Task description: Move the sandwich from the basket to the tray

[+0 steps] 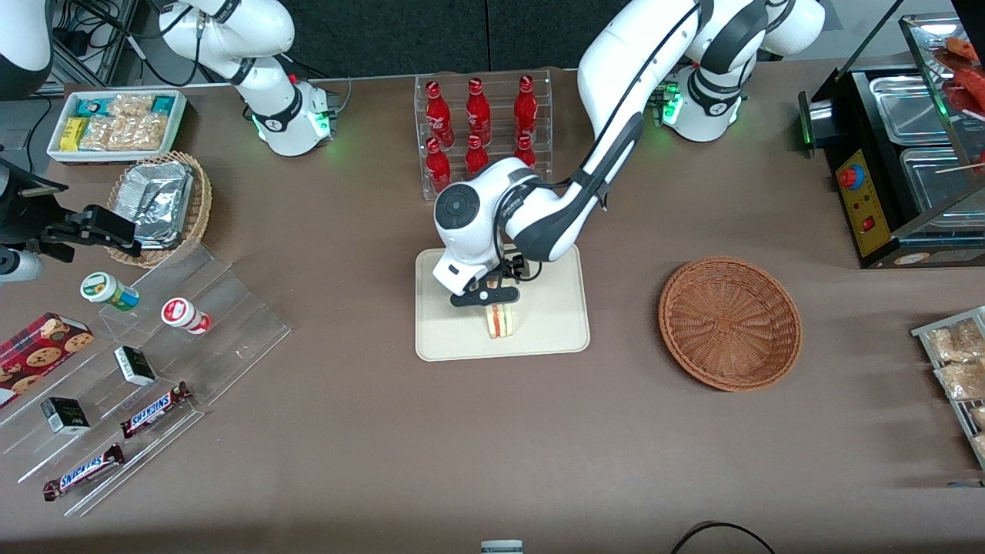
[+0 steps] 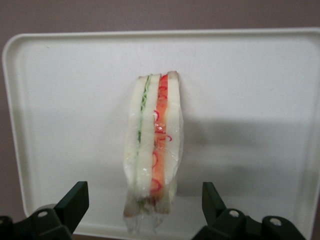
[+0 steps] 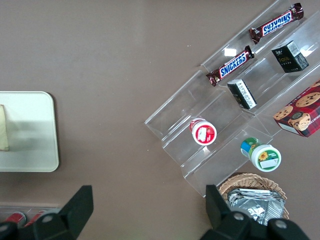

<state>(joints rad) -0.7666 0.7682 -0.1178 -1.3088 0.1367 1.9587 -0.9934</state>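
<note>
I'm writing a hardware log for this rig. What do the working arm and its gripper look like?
The left arm is glossy white with dark grey joint bands, a black cable along it and a green-lit base. Its gripper, over the tray, has black fingers.

The sandwich [image 2: 152, 150] shows pale white bread striped with green and red filling on a cream tray [image 1: 554, 335], beside a reddish-brown woven basket [image 1: 729, 323] on the brown bench [image 1: 462, 446], under the gripper [image 2: 145, 207] with black fingers [image 2: 75, 200].

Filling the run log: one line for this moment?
sandwich: on tray | gripper: open, above sandwich | basket: empty
</note>
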